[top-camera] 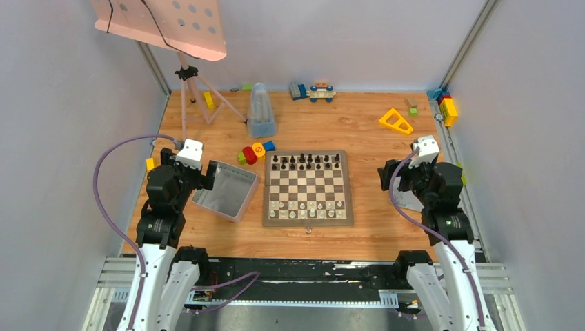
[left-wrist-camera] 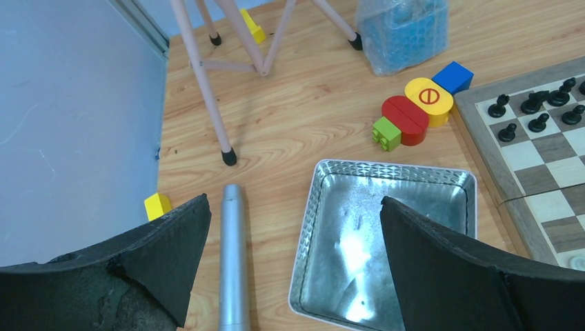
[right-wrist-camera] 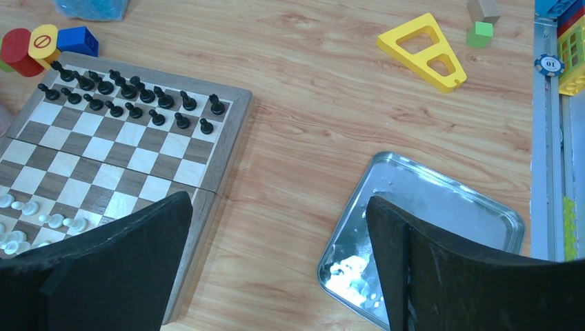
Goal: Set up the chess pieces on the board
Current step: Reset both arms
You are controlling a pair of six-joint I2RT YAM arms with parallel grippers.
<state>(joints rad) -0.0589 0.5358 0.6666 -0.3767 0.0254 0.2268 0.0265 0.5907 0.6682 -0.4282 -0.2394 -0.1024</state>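
Two robot arms rise from the near edge of a wooden table. The left gripper (left-wrist-camera: 293,207) hangs toward the left edge with its jaws spread wide and nothing between them. It is above the far-left corner of a grey metal tray (left-wrist-camera: 386,241), and a silver tube (left-wrist-camera: 233,255) lies on the table just to the tray's left. The right gripper (right-wrist-camera: 277,200) hangs toward the right edge, also wide open and holding nothing. It is over bare wood, with a second metal tray (right-wrist-camera: 428,227) below and to its right.

The board (top-camera: 308,187) lies flat between the two grippers at mid-table, slightly closer to the near edge, and touches neither. It is to the right of the left gripper, beyond the tray, and to the left of the right gripper.

The white pieces (top-camera: 307,209) fill the board's two nearest rows, though they are too small to tell whether each one stands upright. The middle rows are bare squares. The black pieces (top-camera: 307,163) stand in the two farthest rows.

Just off the board's far-left corner is a cluster of toy blocks (top-camera: 254,152) in red, yellow, blue and green. Farther back, a yellow triangle block (top-camera: 395,121) lies toward the far-right corner, and a pink tripod stand (top-camera: 186,76) is at the far-left corner.
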